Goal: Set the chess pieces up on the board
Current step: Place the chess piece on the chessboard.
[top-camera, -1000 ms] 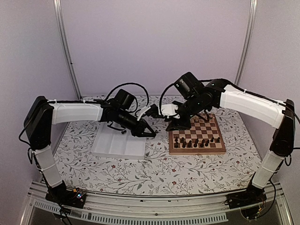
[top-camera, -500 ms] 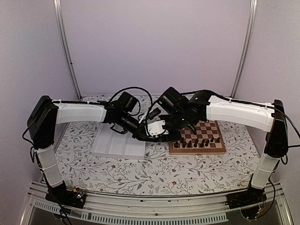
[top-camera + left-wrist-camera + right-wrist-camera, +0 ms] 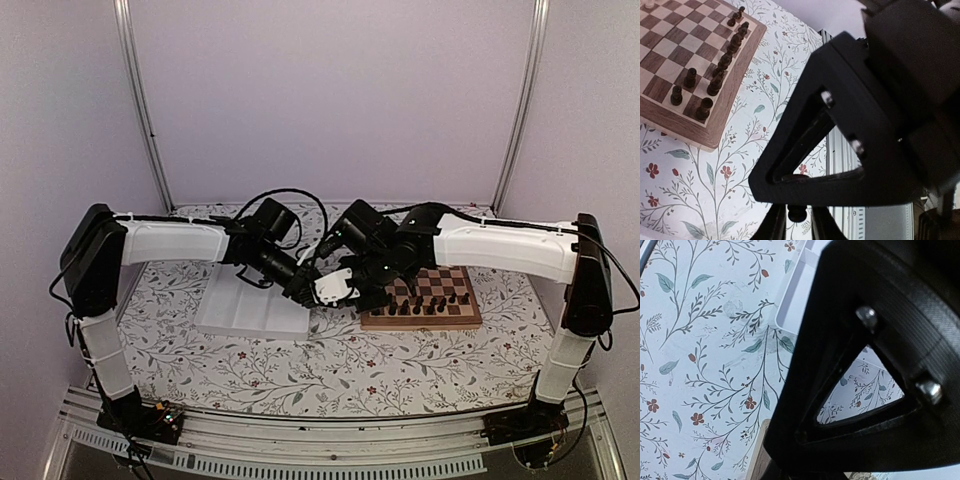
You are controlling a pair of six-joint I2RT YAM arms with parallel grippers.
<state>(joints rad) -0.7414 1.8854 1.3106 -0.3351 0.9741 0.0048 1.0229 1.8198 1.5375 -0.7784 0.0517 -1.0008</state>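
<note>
Both arms meet mid-worktop [image 3: 350,372], between the white tray [image 3: 250,312] on the left and the board [image 3: 420,322] on the right. One dark chess piece [image 3: 796,212] sits between the left gripper [image 3: 797,227] fingertips, up off the floral cloth. The fingers stand narrowly apart on either side of it, and I can't tell if they're actually clamping. The right gripper [image 3: 335,290] is tip-to-tip with the left. In the left wrist view its black triangular finger [image 3: 805,100] lies right over the piece, and whether it's closed on the piece I can't tell. The right wrist view is mostly blocked by the left gripper's finger. The other dark chess pieces [image 3: 415,305] stand on the board in rows along its near edge.
</note>
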